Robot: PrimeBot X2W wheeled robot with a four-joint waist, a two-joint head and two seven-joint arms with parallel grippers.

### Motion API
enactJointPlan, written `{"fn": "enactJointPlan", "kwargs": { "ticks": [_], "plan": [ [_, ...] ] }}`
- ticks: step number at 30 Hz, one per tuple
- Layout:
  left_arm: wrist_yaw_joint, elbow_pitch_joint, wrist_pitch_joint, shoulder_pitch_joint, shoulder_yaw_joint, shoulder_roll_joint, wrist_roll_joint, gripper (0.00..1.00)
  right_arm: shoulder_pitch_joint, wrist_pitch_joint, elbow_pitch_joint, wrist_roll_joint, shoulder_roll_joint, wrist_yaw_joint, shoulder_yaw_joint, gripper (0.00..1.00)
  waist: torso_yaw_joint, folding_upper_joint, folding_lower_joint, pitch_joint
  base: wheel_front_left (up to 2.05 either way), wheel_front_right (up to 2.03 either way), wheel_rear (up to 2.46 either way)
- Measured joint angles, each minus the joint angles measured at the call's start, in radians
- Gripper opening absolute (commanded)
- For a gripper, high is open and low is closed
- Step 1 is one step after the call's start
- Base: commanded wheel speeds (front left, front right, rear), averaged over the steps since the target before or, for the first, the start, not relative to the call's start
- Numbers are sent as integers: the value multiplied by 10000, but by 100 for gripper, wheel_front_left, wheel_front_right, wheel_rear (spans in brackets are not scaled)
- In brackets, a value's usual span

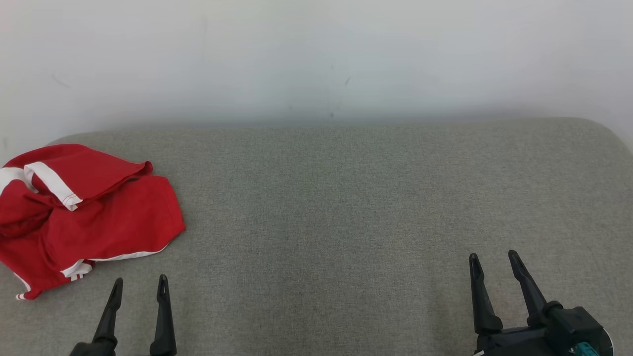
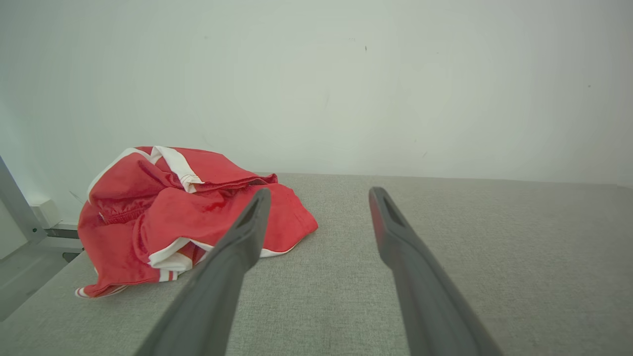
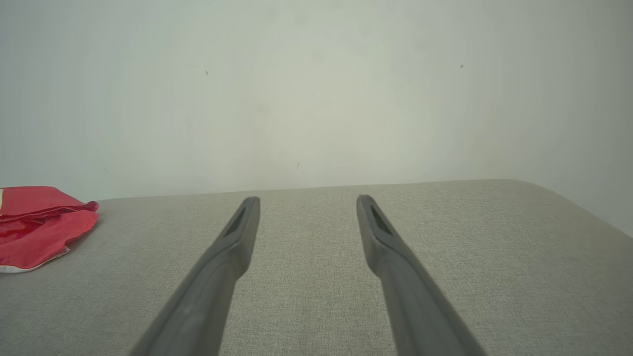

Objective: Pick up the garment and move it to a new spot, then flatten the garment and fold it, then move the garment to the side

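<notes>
The garment is red with white stripes and lies crumpled in a heap at the left edge of the grey fabric surface. In the left wrist view the garment sits ahead and to the left. The garment's right edge peeks in at the far left of the right wrist view. My left gripper hovers open at the lower left, just in front of the heap and apart from it, holding nothing. My right gripper is open and empty at the lower right, far from the cloth.
A pale wall rises directly behind the surface. The surface's rounded far right corner and its left edge beside the heap bound the area. A grey metal frame with a white box stands beyond the left edge.
</notes>
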Motion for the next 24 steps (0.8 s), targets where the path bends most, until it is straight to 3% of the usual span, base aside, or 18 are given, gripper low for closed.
{"fn": "enactJointPlan", "kwargs": {
  "ticks": [11,24],
  "plan": [
    [-59,146,-213,47,100,-13,635,100,62,-209,33,-90,-4,0,-121,100,-3,1,0,4,0,0,0],
    [-54,127,-201,56,21,58,591,100,53,174,40,107,-4,0,-196,100,-16,0,0,-18,0,0,0]
  ]
}}
